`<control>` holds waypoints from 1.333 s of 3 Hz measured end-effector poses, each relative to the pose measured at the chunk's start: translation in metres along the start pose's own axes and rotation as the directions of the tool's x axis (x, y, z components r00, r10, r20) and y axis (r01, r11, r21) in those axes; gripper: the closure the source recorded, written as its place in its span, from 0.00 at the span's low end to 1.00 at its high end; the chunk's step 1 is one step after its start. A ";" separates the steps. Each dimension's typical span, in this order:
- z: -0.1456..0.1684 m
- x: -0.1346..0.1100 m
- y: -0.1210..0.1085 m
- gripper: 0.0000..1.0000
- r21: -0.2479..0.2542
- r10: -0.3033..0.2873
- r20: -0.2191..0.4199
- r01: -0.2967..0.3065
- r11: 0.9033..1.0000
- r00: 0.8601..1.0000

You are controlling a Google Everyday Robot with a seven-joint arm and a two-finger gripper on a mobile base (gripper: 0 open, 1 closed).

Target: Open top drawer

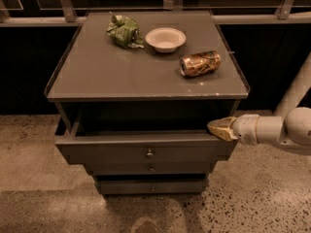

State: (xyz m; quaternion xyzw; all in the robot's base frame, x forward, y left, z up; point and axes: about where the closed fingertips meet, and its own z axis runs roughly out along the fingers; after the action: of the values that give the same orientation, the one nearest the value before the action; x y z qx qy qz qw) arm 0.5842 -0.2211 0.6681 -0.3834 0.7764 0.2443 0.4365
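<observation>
The top drawer is the widest grey drawer of the cabinet, with a small round metal knob at its centre. It stands pulled out toward me, with a dark gap showing above its front panel. My gripper comes in from the right on a white arm and its yellowish tip sits at the drawer's upper right corner, just above the front panel's top edge. The middle drawer and the smallest bottom drawer sit below, pushed in further.
On the cabinet top lie a crumpled green bag, a white bowl and a brown can on its side. A railing runs behind. Speckled floor surrounds the cabinet.
</observation>
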 end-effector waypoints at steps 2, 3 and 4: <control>0.000 0.000 0.013 1.00 -0.020 0.019 -0.016 -0.020 1.000 1.000; 0.000 0.003 0.027 1.00 -0.042 0.039 -0.033 -0.040 0.998 0.999; -0.018 -0.015 0.078 1.00 -0.091 0.101 -0.054 -0.106 0.990 0.993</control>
State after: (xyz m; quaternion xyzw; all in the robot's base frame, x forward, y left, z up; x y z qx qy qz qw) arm 0.5173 -0.1831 0.6935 -0.3687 0.7935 0.2932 0.3853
